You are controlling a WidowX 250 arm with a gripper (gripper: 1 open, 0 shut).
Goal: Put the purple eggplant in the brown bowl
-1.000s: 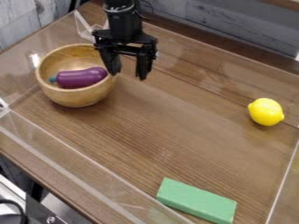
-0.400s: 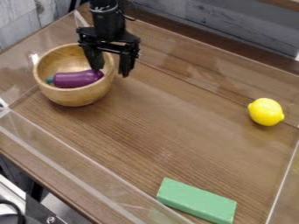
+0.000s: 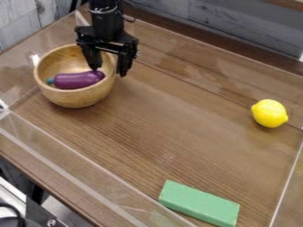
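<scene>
Lying inside the brown bowl [image 3: 73, 78], along its floor and a little toward the near-left wall: the purple eggplant [image 3: 80, 79], glossy, on its side, long axis running roughly left to right, its left end tucked against the inner wall with the teal stem cap in plain sight. Resting on the wooden worktop [image 3: 166, 124] toward the far-left corner, the thick light rim fully in sight apart from the far-right edge, where the black arm is standing in front of it. Hanging over that far-right rim, pointing straight down: the gripper [image 3: 106, 62], its dark fingers [image 3: 92, 58] spread wide apart and gripping nothing, one finger dipping just inside the rim above the eggplant's right end, the other sitting outside the wall over bare wood; hard to tell whether any fingertip is touching the bowl or the eggplant. Sitting well apart on the right side of the worktop, close to the clear raised border: a yellow lemon [image 3: 270, 113]. Lying flat near the front edge, far from the bowl: a green rectangular block [image 3: 200, 204], angled slightly. Enclosing the whole surface: a low transparent wall [image 3: 291, 177] catching some glare.
</scene>
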